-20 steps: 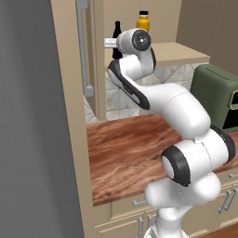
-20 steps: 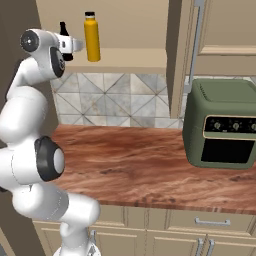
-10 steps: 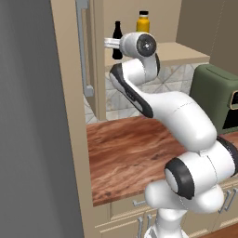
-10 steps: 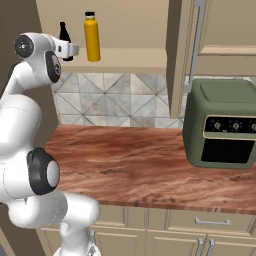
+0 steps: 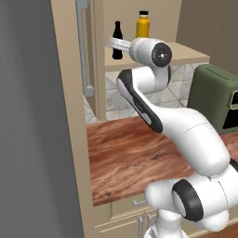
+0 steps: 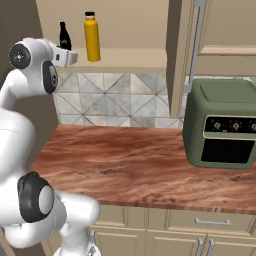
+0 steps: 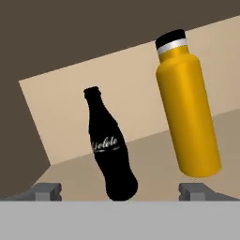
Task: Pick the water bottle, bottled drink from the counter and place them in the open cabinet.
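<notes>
The yellow water bottle [image 5: 142,25] [image 6: 91,37] with its black cap stands upright on the shelf of the open cabinet [image 5: 186,52] [image 6: 135,57]. The slim black bottled drink [image 5: 117,41] [image 6: 63,36] stands upright beside it on the same shelf. My gripper [image 5: 114,43] [image 6: 69,54] is open and empty just in front of the shelf edge, level with the black bottle's base. In the hand view the bottled drink [image 7: 111,154] stands between and beyond my fingertips [image 7: 47,191], with the water bottle [image 7: 185,112] to its right. The wood-grain counter [image 5: 130,158] [image 6: 135,165] lies below.
A dark green air fryer [image 6: 222,130] [image 5: 218,97] stands on the counter's right side. The open cabinet door with a long silver handle [image 5: 83,46] hangs left of the shelf, and another handled door [image 6: 197,45] is on the right. Beige drawers [image 6: 210,222] run under the counter.
My hand has drawn back a little from the shelf and sunk slightly, and the arm's elbow has swung. Both bottles stand unmoved. The jaws stay open.
</notes>
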You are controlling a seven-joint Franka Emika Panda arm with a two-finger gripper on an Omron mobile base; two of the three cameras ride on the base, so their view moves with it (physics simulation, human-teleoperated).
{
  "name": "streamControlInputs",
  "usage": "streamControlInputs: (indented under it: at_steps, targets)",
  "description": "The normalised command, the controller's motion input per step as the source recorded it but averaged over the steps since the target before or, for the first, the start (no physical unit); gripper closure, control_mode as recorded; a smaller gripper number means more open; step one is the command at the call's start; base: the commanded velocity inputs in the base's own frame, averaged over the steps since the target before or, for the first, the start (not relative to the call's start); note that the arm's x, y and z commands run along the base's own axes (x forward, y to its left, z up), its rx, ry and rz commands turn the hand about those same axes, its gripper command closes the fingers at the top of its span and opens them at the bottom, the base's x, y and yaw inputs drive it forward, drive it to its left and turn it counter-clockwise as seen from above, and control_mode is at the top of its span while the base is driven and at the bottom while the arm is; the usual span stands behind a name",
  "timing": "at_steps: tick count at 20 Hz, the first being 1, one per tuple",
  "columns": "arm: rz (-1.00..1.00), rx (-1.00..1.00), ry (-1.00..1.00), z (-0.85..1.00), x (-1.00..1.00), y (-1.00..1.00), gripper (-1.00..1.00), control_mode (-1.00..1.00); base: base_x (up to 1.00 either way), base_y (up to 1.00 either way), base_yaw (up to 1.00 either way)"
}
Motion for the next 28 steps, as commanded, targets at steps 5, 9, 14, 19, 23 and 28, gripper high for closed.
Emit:
streamControlInputs:
  at_steps: [5, 9, 14, 19, 23, 28]
  targets:
    - [0.11, 0.13, -0.04, 0.03, -0.68, -0.25, -1.0, -1.0, 0.0, 0.0, 0.0]
    - [0.25, 0.09, 0.0, 0.0, -0.76, -0.31, -1.0, -1.0, 0.0, 0.0, 0.0]
    - [0.33, 0.02, 0.0, 0.0, -0.78, -0.28, -1.0, -1.0, 0.0, 0.0, 0.0]
    - [0.32, -0.05, 0.01, -0.03, -0.71, -0.13, -1.0, -1.0, 0.0, 0.0, 0.0]
    - [0.25, -0.15, 0.01, -0.2, -0.69, -0.02, -1.0, -1.0, 0.0, 0.0, 0.0]
    - [0.14, -0.21, 0.0, -0.32, -0.64, 0.0, -1.0, -1.0, 0.0, 0.0, 0.0]
